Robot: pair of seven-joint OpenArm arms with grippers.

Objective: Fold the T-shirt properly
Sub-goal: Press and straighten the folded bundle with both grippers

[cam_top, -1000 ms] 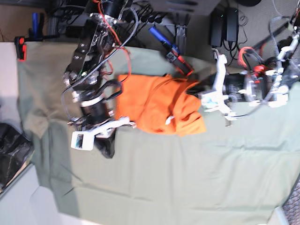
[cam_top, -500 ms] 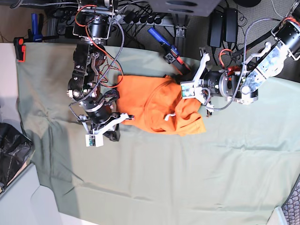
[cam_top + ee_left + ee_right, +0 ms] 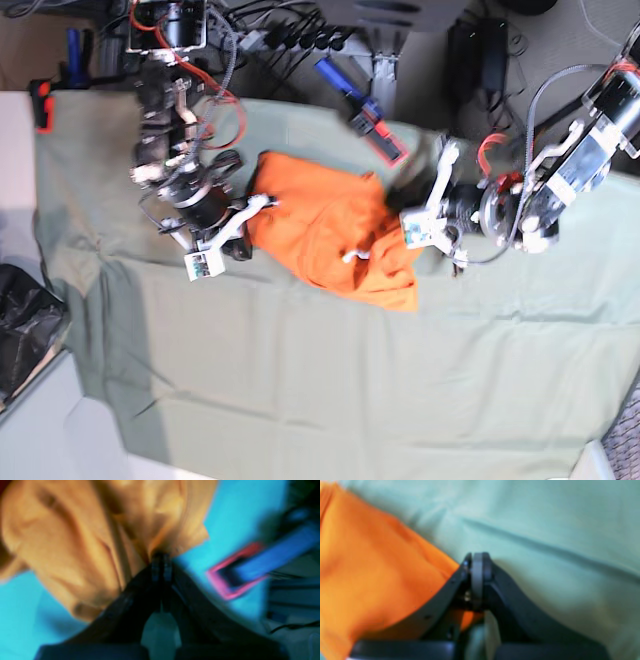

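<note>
While bunched on the grey-green cloth, the orange T-shirt is pinched at opposite edges by the closed left gripper and closed right gripper.

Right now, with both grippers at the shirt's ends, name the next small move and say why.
Probably draw the two arms apart to pull the T-shirt flat. It lies bunched and wrinkled on the green cloth, the left gripper is shut on a gathered edge, and the right gripper is shut at the opposite edge, though whether it pinches fabric is unclear.
</note>
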